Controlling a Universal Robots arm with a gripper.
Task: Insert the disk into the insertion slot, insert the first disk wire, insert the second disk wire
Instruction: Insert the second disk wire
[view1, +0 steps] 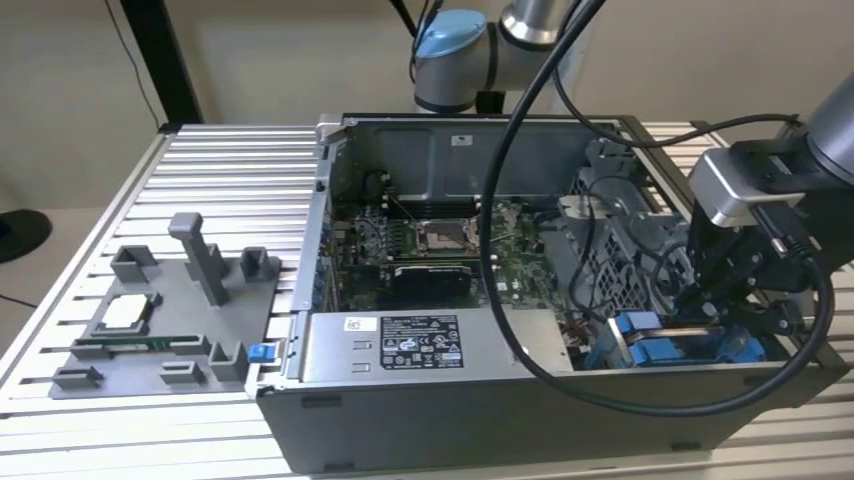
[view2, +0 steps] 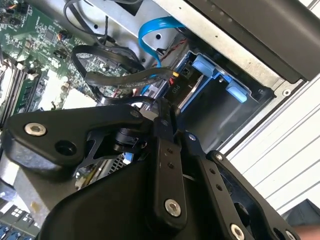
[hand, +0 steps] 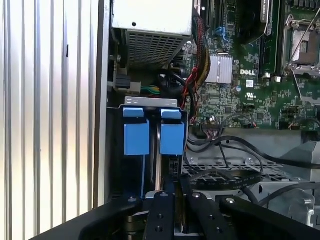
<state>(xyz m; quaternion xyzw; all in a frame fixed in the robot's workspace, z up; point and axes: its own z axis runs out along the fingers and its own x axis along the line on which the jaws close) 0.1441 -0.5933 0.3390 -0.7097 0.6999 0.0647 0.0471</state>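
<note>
Two blue tabs mark the insertion slot (hand: 154, 131) at the computer case's (view1: 507, 420) corner near the counter's (view1: 200, 160) edge. The claw (hand: 172, 200) hangs just above it, fingers nearly together; whether it grips anything I cannot tell. Labels exist; print unreadable.

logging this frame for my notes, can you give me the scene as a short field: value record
setting: open computer case lying on a slatted metal table
gripper: gripper lowered into the case corner at the exterior view's right, above the insertion slot
insertion slot: grey bay with blue tabs, beside the power-supply box
disk: appears seated in the bay under the blue tabs; not fully clear
wires: flat blue cable looping near the bay; black cables across the motherboard
also on table: grey fixture tray with small parts, at the exterior view's left
</note>
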